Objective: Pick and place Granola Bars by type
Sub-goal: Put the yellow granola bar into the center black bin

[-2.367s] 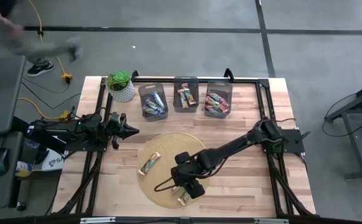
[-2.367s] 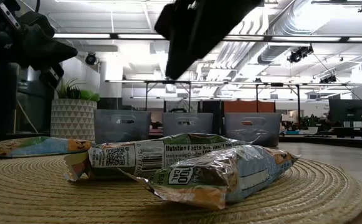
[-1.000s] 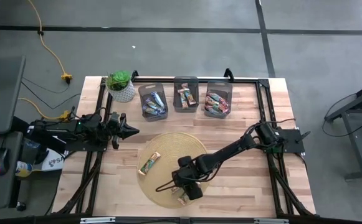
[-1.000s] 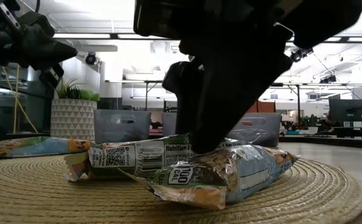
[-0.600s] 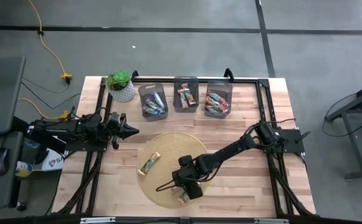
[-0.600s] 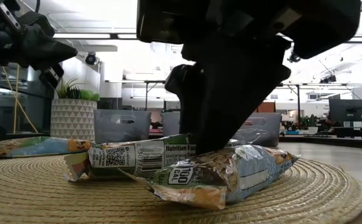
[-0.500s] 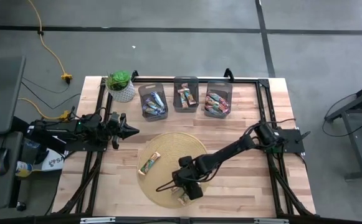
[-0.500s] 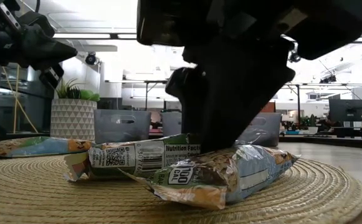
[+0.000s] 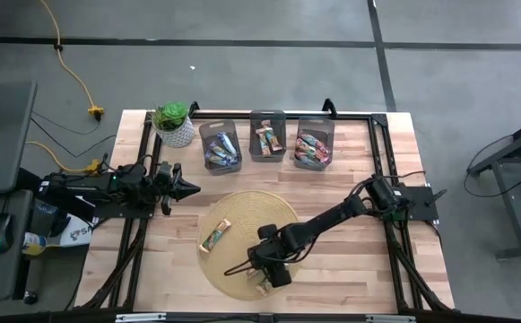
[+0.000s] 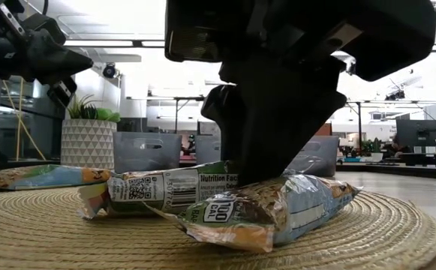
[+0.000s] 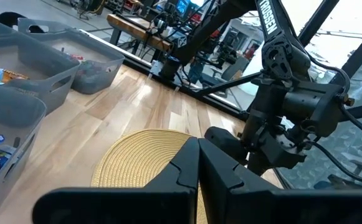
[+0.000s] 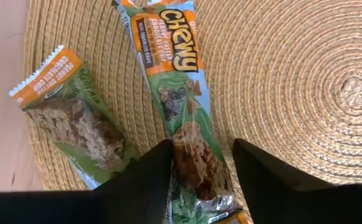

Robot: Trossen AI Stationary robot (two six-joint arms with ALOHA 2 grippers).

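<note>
On the mat (image 9: pixel 242 220), near the surface's front edge, three bars lie loose: one (image 9: pixel 214 235) toward the left edge and two side by side under the right pincer (image 12: pixel 196 163). Its fingers (image 12: pixel 149 171) stand apart, straddling one end of the orange-labelled bar (image 12: pixel 177 106), no grip visible; the other bar (image 12: pixel 75 124) lies just beside. Three bins (image 9: pixel 267 136) along the back edge hold more bars, too small to count. Left pincer (image 11: pixel 197 163), closed and empty, hovers at the left edge. From above, the right arm hides most of the two bars
</note>
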